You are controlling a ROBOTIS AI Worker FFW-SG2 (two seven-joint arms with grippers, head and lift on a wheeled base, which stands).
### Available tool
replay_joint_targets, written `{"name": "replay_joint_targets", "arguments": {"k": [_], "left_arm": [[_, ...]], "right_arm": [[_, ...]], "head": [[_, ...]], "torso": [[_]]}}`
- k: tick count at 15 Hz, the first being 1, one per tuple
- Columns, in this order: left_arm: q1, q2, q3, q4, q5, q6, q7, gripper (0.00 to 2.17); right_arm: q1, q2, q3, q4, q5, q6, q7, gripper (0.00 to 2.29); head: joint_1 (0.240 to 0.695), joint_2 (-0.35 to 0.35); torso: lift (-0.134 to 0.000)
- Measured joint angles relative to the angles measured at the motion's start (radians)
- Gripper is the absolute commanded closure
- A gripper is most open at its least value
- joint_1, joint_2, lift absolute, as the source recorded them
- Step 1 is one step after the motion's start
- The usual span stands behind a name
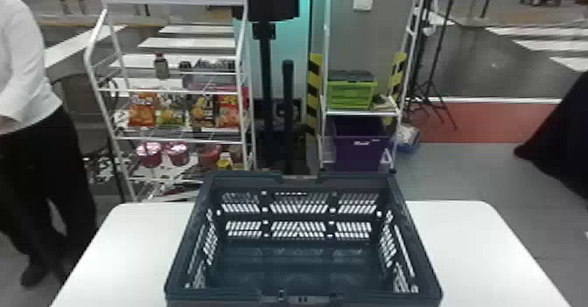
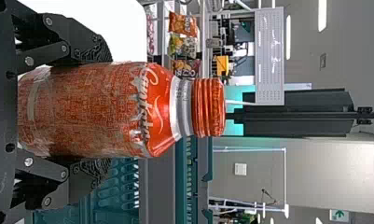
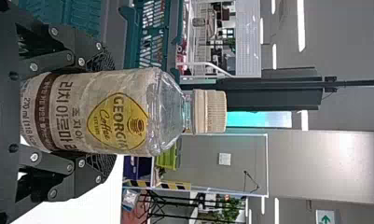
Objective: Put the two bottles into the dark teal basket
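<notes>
The dark teal basket [image 1: 302, 269] stands on the white table in the head view, with nothing inside it. In the left wrist view my left gripper [image 2: 93, 111] is shut on a red bottle with a red cap [image 2: 96, 109], its fingers pressing both sides of the body. My right gripper [image 3: 100, 112], in the right wrist view, is shut on a clear bottle with a pale cap and a yellow-marked label [image 3: 105, 112]. Both bottles are upright in the room, and the basket's wall [image 2: 156, 191] appears beyond the red one.
The white table [image 1: 472, 249] extends on both sides of the basket. Behind it stand a wire shelf [image 1: 175, 140] with snack bags and another rack holding a green crate [image 1: 350, 96] and a purple bin [image 1: 361, 153].
</notes>
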State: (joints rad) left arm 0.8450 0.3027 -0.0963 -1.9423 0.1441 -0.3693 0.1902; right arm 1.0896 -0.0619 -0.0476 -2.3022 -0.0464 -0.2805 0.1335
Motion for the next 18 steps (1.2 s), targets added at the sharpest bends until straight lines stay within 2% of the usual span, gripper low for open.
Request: {"name": "replay_joint_targets", "arguments": {"k": [5, 9, 14, 18], "left_arm": [[0.008, 0.004, 0.003, -0.001, 0.000, 0.007, 0.000, 2.09], [0.013, 0.004, 0.007, 0.002, 0.003, 0.004, 0.000, 2.09], [0.010, 0.001, 0.007, 0.011, 0.004, 0.004, 0.000, 2.09], [0.007, -0.002, 0.007, 0.022, 0.007, 0.004, 0.000, 2.09]], "right_arm": [[-0.149, 0.003, -0.008, -0.164, 0.002, 0.401, 0.000, 1.78], [-0.319, 0.004, 0.019, -0.242, 0.003, 0.734, 0.000, 1.78], [-0.605, -0.004, 0.093, -0.258, 0.013, 1.205, -0.021, 1.78], [-0.826, -0.012, 0.177, -0.197, 0.011, 1.470, -0.048, 1.78]], "head": [[0.499, 0.000], [0.499, 0.000], [0.499, 0.000], [0.499, 0.000]], "torso": [[0.000], [0.000], [0.000], [0.000]]}}
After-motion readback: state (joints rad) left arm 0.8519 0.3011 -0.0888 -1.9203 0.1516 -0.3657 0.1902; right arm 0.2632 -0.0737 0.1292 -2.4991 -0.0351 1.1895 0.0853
